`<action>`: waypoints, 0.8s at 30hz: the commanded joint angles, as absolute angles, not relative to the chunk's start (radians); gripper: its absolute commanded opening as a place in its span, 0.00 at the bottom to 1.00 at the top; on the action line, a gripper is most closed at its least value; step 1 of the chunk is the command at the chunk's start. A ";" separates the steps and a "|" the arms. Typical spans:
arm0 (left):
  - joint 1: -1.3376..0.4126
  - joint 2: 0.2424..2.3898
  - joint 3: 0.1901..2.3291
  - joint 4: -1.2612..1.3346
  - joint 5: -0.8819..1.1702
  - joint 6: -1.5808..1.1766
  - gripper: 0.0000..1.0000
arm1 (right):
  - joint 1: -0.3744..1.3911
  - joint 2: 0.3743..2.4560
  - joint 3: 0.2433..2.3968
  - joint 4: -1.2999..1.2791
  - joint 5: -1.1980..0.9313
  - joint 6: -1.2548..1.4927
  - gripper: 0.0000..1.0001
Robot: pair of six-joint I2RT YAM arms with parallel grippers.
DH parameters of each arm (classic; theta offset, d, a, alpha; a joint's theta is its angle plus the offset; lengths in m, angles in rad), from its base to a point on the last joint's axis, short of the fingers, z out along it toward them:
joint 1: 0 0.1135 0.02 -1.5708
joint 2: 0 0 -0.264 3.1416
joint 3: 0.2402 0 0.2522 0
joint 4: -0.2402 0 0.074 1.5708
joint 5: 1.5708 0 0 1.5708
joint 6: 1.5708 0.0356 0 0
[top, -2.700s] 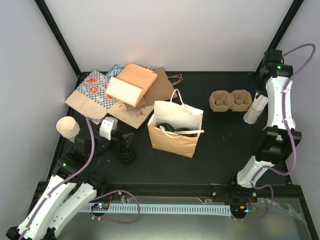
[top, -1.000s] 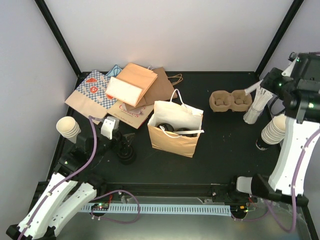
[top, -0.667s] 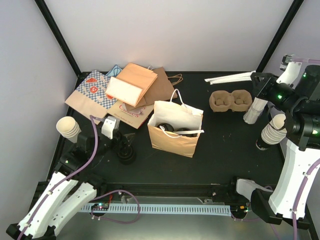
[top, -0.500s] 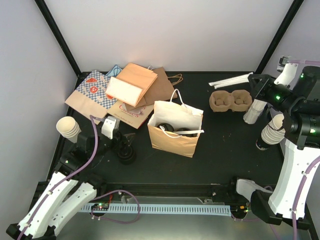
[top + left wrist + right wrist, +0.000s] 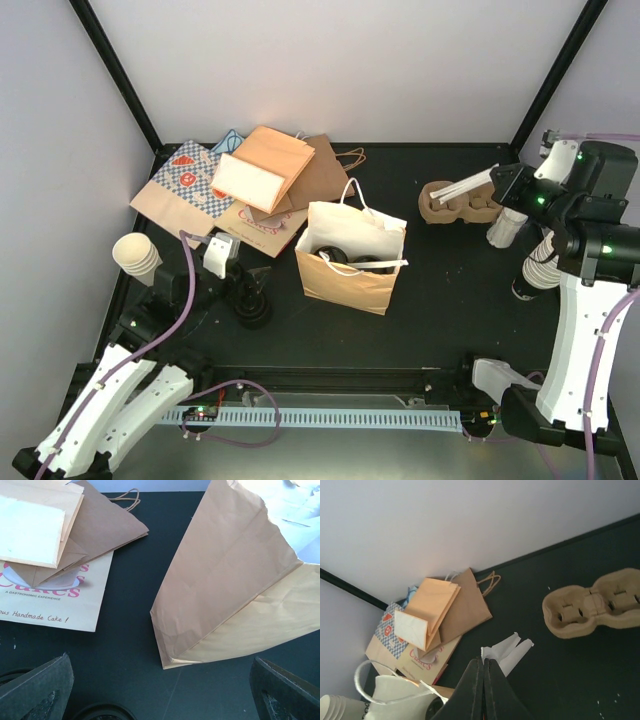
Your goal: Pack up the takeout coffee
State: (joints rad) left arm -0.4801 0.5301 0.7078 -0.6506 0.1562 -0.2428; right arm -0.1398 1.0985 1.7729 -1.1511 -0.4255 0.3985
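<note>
Right hand is pinching tight on white sticks, which are thin, flat and papery. Their free ends are reaching left over the carrier. That carrier is sitting on the black bench near the far right corner, just left of the hand and lower. The sticks aren't touching it. It's brown moulded pulp, matte and rough, with two round wells joined at a narrow waist.

Left hand is spreading wide and gripping nothing. Only its dark fingertips are showing, cut off at the wrist view's bottom corners. It's pointing at the standing paper bag nearby. The bag is tan kraft, creased, white inside, with white loop handles. Dark round shapes are lying inside it, too shadowed to say whether they're lidded cups.

Flat bags are lying piled at the far left, some plain brown, some printed. One cream cup stack is leaning at the left edge. Another cup stack is partly hiding behind the right arm.
</note>
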 commanded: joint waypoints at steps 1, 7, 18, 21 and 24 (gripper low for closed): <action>-0.483 0.514 0.716 -0.621 0.181 -0.227 0.99 | -0.135 1.093 1.736 -1.139 -0.376 0.383 0.01; -0.483 0.514 0.716 -0.620 0.182 -0.226 0.99 | -0.135 1.111 1.693 -1.157 -0.346 0.366 0.01; -0.483 0.507 0.714 -0.620 0.183 -0.225 0.99 | -0.135 1.118 1.438 -1.096 -0.520 0.361 0.01; -0.483 0.505 0.715 -0.620 0.181 -0.225 0.99 | -0.135 1.118 1.351 -1.069 -0.509 0.375 0.23; -0.483 0.502 0.715 -0.619 0.182 -0.225 0.99 | -0.135 1.121 1.354 -1.111 -0.315 0.369 0.72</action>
